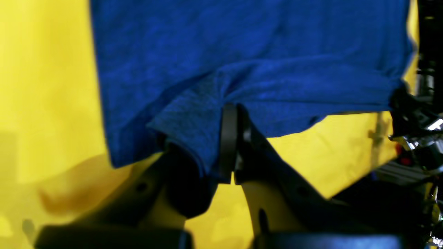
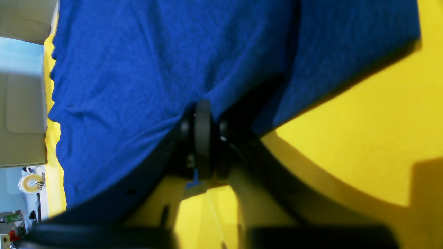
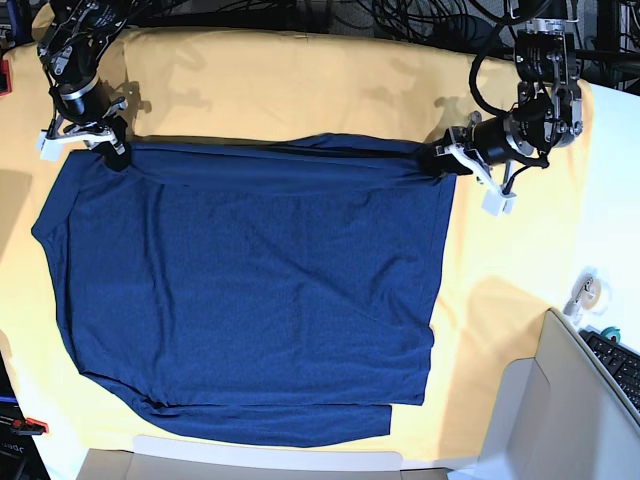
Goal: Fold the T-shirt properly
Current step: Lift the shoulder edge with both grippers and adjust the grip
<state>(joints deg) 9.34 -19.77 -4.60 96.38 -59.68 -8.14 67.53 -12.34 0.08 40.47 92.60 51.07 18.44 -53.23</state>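
Navy T-shirt [image 3: 250, 290] top edge pinched in left pincer [image 1: 231, 138] and right pincer [image 2: 204, 138].

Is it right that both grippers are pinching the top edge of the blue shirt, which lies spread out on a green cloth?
Not quite: the cloth under the shirt is yellow-orange, not green, as the base view shows. The rest holds: the left gripper and the right gripper each pinch the shirt's top edge, and the shirt lies spread out.
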